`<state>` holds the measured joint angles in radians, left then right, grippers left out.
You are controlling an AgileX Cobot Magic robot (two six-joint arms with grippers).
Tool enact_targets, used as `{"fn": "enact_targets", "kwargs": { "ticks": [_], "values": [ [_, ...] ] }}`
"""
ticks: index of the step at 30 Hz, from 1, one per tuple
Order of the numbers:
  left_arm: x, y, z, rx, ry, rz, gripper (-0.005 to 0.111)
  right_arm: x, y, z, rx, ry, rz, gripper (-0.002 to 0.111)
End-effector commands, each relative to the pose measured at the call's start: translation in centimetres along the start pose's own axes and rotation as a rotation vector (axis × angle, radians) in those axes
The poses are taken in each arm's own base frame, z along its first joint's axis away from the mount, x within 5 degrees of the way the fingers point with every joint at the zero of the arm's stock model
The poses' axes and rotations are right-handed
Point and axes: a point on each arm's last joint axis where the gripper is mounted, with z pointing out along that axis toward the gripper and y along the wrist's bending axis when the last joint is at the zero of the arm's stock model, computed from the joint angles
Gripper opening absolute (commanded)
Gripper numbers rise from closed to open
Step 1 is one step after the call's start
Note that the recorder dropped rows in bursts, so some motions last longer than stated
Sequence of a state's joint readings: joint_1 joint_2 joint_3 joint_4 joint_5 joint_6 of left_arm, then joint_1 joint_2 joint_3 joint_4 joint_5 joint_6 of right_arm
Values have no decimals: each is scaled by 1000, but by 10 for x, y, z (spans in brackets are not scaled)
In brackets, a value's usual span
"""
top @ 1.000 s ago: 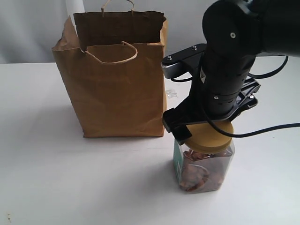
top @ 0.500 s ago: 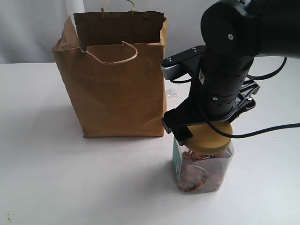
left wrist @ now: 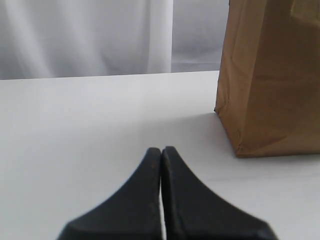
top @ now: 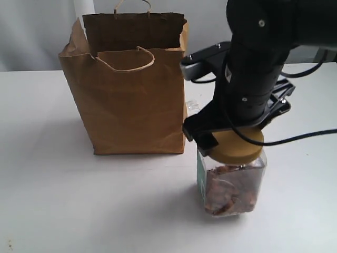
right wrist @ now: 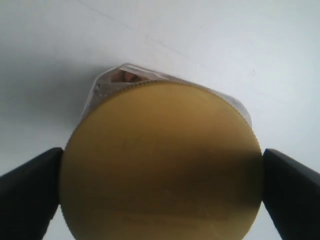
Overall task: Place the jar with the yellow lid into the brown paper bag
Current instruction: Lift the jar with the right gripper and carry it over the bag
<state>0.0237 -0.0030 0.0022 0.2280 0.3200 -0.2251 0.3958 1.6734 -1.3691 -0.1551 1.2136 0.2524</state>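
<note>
The yellow-lidded jar (top: 233, 185) is upright, right of the brown paper bag (top: 131, 100), its teal label facing the bag. My right gripper (top: 231, 138) comes down on it from above, shut on the mustard lid (right wrist: 160, 165), with one black finger (right wrist: 30, 186) on each side of the rim. The jar's base looks barely off the table; I cannot tell for sure. The bag stands open-topped, about a jar's width away. My left gripper (left wrist: 161, 150) is shut on nothing, well above the table and away from the bag; the exterior view does not show it.
A white table (top: 63, 200) carries everything, with a pale curtain behind. A small clear object (top: 192, 105) lies just behind the bag's right edge. A black cable (top: 303, 139) trails from the right arm out to the right.
The right arm has risen a little with the jar in its grip, and the lid sits higher and slightly further right. Bag and left gripper have not moved.
</note>
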Motion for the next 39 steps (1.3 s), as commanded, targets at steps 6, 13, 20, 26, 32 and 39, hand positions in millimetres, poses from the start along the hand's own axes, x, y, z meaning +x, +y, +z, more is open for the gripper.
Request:
{"fn": "enact_targets", "kwargs": {
  "ticks": [6, 13, 20, 26, 32, 39],
  "values": [
    [-1, 0, 0, 6, -9, -7, 1, -1, -18, -132, -89, -422, 46, 0],
    [-1, 0, 0, 6, -9, -7, 1, 14, -26, -181, -142, -573, 70, 0],
    [-1, 0, 0, 6, -9, -7, 1, 22, -38, -222, -125, -720, 90, 0],
    [-1, 0, 0, 6, -9, -7, 1, 27, -46, -249, -105, -820, 103, 0],
    [-1, 0, 0, 6, -9, -7, 1, 16, -46, -267, -124, -997, 100, 0],
    [-1, 0, 0, 6, -9, -7, 1, -28, -32, -258, -159, -1183, 69, 0]
  ]
}}
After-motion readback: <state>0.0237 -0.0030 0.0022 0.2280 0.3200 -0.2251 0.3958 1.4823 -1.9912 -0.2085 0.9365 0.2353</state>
